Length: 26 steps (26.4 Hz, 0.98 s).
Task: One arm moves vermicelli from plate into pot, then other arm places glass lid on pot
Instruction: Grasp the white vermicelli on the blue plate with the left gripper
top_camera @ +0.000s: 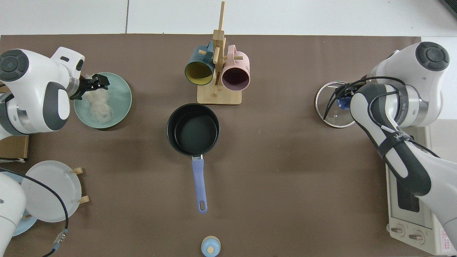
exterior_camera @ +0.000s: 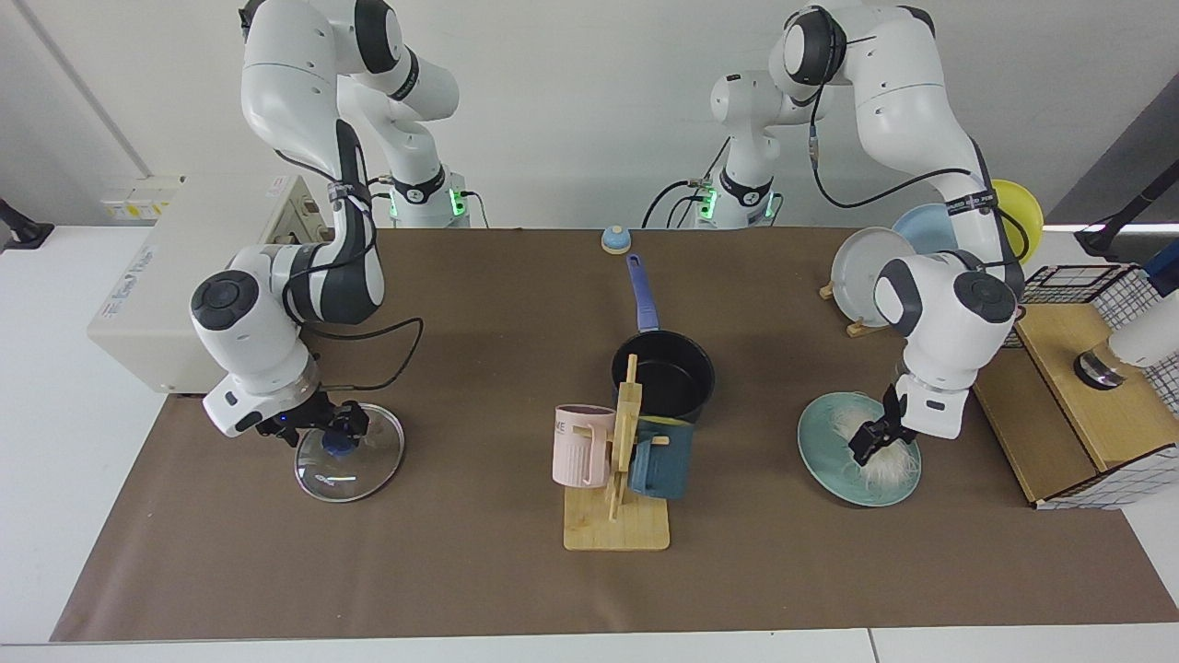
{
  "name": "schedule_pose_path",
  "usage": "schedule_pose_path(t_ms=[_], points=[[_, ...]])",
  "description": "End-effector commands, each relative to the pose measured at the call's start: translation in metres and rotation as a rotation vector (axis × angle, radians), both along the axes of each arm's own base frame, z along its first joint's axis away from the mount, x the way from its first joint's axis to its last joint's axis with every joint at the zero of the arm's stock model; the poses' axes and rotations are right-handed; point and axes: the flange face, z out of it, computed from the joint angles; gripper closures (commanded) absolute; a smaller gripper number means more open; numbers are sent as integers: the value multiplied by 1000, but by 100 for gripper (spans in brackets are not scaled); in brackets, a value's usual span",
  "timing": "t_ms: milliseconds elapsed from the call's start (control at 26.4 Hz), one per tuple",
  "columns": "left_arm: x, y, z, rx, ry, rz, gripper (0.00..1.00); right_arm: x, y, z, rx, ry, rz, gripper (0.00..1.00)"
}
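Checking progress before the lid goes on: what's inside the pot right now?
Nothing. In the top view the pot shows a bare black bottom. The vermicelli lies on the teal plate under the left gripper. In the facing view the mug rack covers its near rim.

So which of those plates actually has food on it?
The teal-green plate, lying flat on the table with the white vermicelli under the left gripper. The white plate and pale blue plate stand bare in a rack.
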Motion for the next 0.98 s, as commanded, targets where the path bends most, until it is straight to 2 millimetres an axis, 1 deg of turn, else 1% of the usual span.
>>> schedule_pose_path(t_ms=[0, 76, 114, 152, 189, 265, 303, 341, 379, 417, 455, 530, 644, 682, 758, 833, 871, 947], points=[[4, -2, -23, 17, -12, 3, 1, -9, 9, -3, 6, -8, 6, 0], [5, -6, -35, 17, -7, 3, 2, -9, 13, -3, 10, -8, 9, 0], [5, -8, -36, 19, -1, -5, 3, -9, 16, -4, 14, -6, 8, 0], [5, -7, -34, 22, 7, -11, 8, -9, 17, -3, 14, -8, 7, 0], [5, -6, -34, 26, 13, -11, 17, -9, 16, -3, 13, -8, 4, 0], [3, -8, -37, 27, 48, -13, 39, -9, 17, -3, 14, -8, 5, 0], [1, -9, -36, 27, 70, -15, 48, -9, 17, -4, 14, -7, 5, 0], [2, -8, -31, 27, 87, -17, 60, -9, 17, -3, 14, -8, 5, 0], [5, -6, -21, 27, 101, -14, 81, -10, 16, -6, 13, -3, 4, 0], [6, -8, -14, 25, 119, -14, 95, -11, 16, -7, 13, -2, 4, 0], [5, -9, -7, 25, 137, -20, 100, -11, 17, -9, 14, 3, 7, 0], [4, -15, 5, 22, 164, -37, 100, -14, 17, -13, 14, 9, 4, 0], [2, -23, 36, 21, 165, -47, 100, -13, 16, -13, 13, 0, 4, 0], [-1, -26, 51, 21, 160, -49, 100, -13, 16, -12, 13, -2, 7, 0], [-8, -41, 81, 12, 140, -66, 100, -13, 16, -12, 13, -2, 7, 1], [-16, -54, 107, -1, 123, -77, 100, -13, 16, -13, 13, 0, 7, 1], [-20, -56, 117, -3, 127, -80, 100, -13, 16, -13, 13, 0, 7, 3], [-31, -64, 139, -9, 140, -90, 100, -13, 13, -13, 13, -2, 7, 13]])
